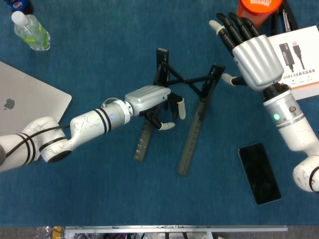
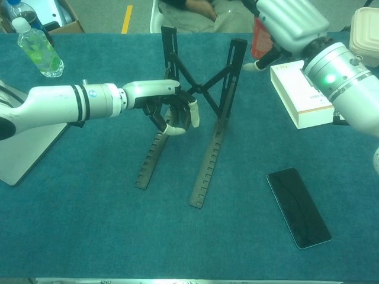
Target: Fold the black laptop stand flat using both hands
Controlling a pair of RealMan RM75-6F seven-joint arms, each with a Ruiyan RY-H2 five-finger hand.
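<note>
The black laptop stand (image 1: 192, 139) (image 2: 207, 148) stands unfolded on the blue cloth, its two notched rails joined by crossed braces (image 1: 187, 79). My left hand (image 1: 149, 98) (image 2: 160, 102) lies over the left rail (image 1: 143, 142), with its fingers curled down into the gap between the rails. Whether they clamp the rail is hidden. My right hand (image 1: 254, 55) (image 2: 290, 21) hovers spread beside the top of the right rail (image 1: 215, 69), holding nothing. Its thumb tip sits a small gap away from the rail.
A silver laptop (image 1: 25, 102) lies at the left edge, with a water bottle (image 1: 31, 31) behind it. A black phone (image 1: 259, 173) lies right of the stand. A white box (image 1: 301, 55) sits right of my right hand, and an orange container (image 1: 256, 9) behind it.
</note>
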